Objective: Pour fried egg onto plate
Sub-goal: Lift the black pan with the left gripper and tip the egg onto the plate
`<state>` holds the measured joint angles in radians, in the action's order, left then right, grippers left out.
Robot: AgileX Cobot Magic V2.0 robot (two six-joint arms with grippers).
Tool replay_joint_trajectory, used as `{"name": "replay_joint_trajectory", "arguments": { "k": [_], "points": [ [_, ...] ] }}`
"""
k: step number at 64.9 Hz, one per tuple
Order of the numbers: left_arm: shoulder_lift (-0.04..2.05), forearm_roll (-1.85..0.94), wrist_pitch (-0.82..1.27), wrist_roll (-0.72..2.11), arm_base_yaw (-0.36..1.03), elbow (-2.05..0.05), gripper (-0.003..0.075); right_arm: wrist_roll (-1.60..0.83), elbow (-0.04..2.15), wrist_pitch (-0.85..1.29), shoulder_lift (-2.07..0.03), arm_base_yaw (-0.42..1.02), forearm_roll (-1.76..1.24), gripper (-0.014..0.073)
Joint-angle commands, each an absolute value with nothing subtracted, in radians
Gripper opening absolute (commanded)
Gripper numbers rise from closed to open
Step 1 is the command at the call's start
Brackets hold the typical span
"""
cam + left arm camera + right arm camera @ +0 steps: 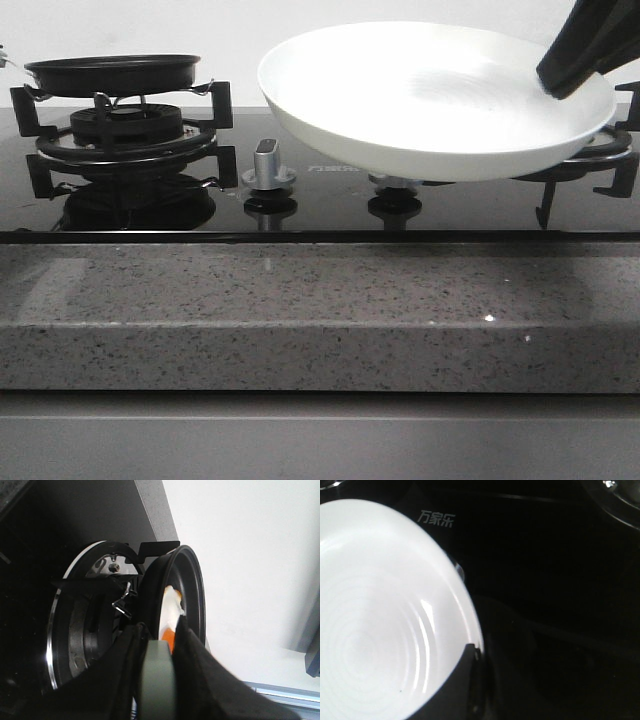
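The black frying pan (pixel 115 72) is at the left burner; whether it rests on the grate I cannot tell. In the left wrist view the pan (pixel 187 580) holds the fried egg (pixel 170 612), pale white with an orange yolk. My left gripper (pixel 160 640) is shut on the pan's grey-green handle (pixel 157 680); it is out of the front view. The white plate (pixel 430 100) hangs above the stove's middle and right, empty. My right gripper (pixel 585 50) is shut on its right rim, also seen in the right wrist view (pixel 475 655) beside the plate (pixel 380 620).
The black glass stove has a left burner grate (pixel 125 135), a right grate (pixel 600 165) under the plate and a silver knob (pixel 267 165) between them. A speckled grey counter edge (pixel 320 310) runs along the front. A white wall stands behind.
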<state>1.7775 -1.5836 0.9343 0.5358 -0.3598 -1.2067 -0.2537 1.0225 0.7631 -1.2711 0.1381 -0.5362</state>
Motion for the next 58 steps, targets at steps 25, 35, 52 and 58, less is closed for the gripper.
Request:
{"name": "replay_joint_trajectory", "arguments": {
  "k": [25, 35, 52, 58],
  "points": [
    [1.694, -1.789, 1.103, 0.649, -0.355, -1.238, -0.0019, -0.263, 1.049, 0.722, -1.247, 0.137, -0.575, -0.0067],
    [1.621, -1.783, 1.099, 0.664, -0.349, -1.238, -0.0019, -0.263, 1.049, 0.722, -1.247, 0.137, -0.575, -0.0067],
    [1.426, -1.651, 1.023, 0.678, -0.282, -1.238, -0.0019, -0.263, 1.049, 0.722, -1.247, 0.137, -0.575, -0.0067],
    [1.35, -1.598, 0.987, 0.678, -0.234, -1.238, -0.0019, -0.263, 1.049, 0.722, -1.247, 0.137, -0.575, -0.0067]
  ]
}}
